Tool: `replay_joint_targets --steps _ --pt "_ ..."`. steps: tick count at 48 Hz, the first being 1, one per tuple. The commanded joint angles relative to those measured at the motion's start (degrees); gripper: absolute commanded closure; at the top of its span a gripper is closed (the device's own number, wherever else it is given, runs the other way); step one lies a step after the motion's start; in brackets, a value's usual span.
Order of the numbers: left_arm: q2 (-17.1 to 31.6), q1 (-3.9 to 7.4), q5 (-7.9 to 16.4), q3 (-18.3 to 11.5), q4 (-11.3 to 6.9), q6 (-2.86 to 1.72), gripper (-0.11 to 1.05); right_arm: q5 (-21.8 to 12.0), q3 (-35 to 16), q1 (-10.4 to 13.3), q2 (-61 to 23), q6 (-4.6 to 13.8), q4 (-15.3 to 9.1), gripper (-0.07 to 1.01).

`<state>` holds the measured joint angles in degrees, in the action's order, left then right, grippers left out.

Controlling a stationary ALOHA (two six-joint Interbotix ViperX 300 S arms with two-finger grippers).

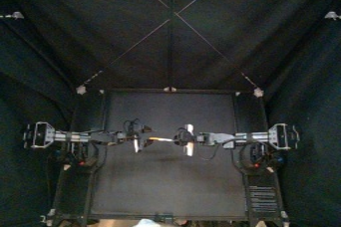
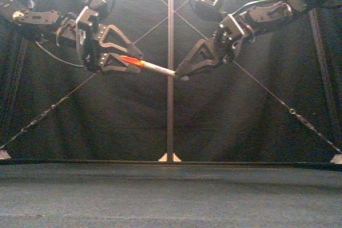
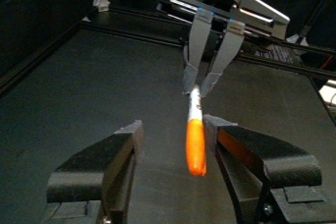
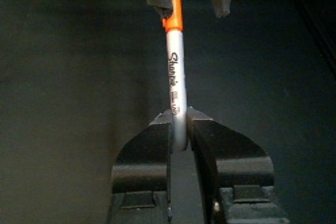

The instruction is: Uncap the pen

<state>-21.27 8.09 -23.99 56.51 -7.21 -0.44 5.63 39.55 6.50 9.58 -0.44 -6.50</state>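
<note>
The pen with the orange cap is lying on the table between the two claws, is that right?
Not quite. The pen with the orange cap is not lying on the table. It is held up in the air, well above it, between the left claw and the right claw. The front view shows this.
</note>
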Motion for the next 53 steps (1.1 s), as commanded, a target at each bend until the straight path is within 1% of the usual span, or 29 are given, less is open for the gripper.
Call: replay_joint_targets --steps 1,9,14,15,16,17,18,20,21,22,23,29,30,31,32,33,36,39,47,53 --pt "0.1 -0.62 -0.1 -1.6 -0.09 -0.09 0.07 0.5 -1.4 0.2 1.0 0.09 0.0 0.48" --pt "0.4 -0.70 -0.1 -1.5 -0.18 -0.09 0.07 0.5 -1.6 0.2 1.1 0.00 0.0 0.48" --pt "0.4 -0.97 -0.1 -1.4 -0.18 -0.09 0.08 0.5 -1.6 0.2 1.1 0.00 0.0 0.48" --pt "0.4 -0.97 -0.1 -1.4 -0.09 0.00 0.08 0.5 -1.6 0.2 1.1 0.00 0.0 0.48" --pt "0.4 -0.97 -0.1 -1.4 -0.09 -0.09 0.08 0.6 -1.6 0.2 1.1 0.00 0.0 0.48" --pt "0.4 -0.97 -0.1 -1.3 -0.18 0.00 0.08 0.5 -1.6 0.3 1.1 0.00 0.0 0.48" --pt "0.4 -0.97 -0.1 -1.4 -0.09 -0.09 0.09 0.5 -1.6 0.3 1.1 0.00 0.0 0.48" --pt "0.4 -0.97 -0.1 -1.3 -0.18 -0.09 0.11 0.5 -1.6 0.2 1.1 0.00 0.0 0.48" --pt "0.4 -0.97 -0.1 -1.2 -0.09 0.00 0.12 0.5 -1.6 0.2 1.2 0.00 0.0 0.48" --pt "0.4 -0.97 -0.1 -1.2 -0.09 -0.09 0.14 0.5 -1.6 0.3 1.2 0.00 0.0 0.48" --pt "0.4 -0.97 -0.1 -1.1 -0.09 0.00 0.16 0.5 -1.5 0.2 1.3 0.00 0.0 0.48" --pt "0.3 -1.05 -0.1 -0.9 -0.18 0.00 0.33 0.5 -1.5 0.3 1.7 -0.09 0.0 0.48" --pt "0.3 -1.05 -0.1 -1.0 -0.18 -0.09 0.36 0.5 -1.5 0.2 1.7 -0.09 -0.1 0.48" --pt "0.3 -1.05 -0.1 -1.0 -0.09 0.00 0.40 0.5 -1.6 0.3 1.8 -0.09 -0.2 0.48" --pt "0.3 -1.14 -0.1 -0.9 -0.18 -0.09 0.42 0.5 -1.6 0.3 1.8 0.00 -0.4 0.48" --pt "0.2 -1.14 -0.1 -0.9 -0.09 0.00 0.44 0.5 -1.6 0.3 1.8 0.00 -0.4 0.48" --pt "0.0 -1.41 -0.1 -0.9 -0.09 0.00 0.50 0.5 -1.6 0.3 1.9 0.35 -1.1 0.48" --pt "-0.2 -1.58 -0.1 -0.9 -0.09 0.00 0.53 0.6 -1.4 0.3 2.1 0.44 -1.8 0.48" --pt "-1.4 -1.67 -0.1 -0.3 -0.09 0.00 0.53 0.5 -1.0 0.3 2.9 0.44 -2.1 0.48" --pt "-3.5 -1.67 -0.1 1.3 -0.18 0.00 0.53 0.5 -0.1 0.4 4.3 0.44 -2.1 0.48"
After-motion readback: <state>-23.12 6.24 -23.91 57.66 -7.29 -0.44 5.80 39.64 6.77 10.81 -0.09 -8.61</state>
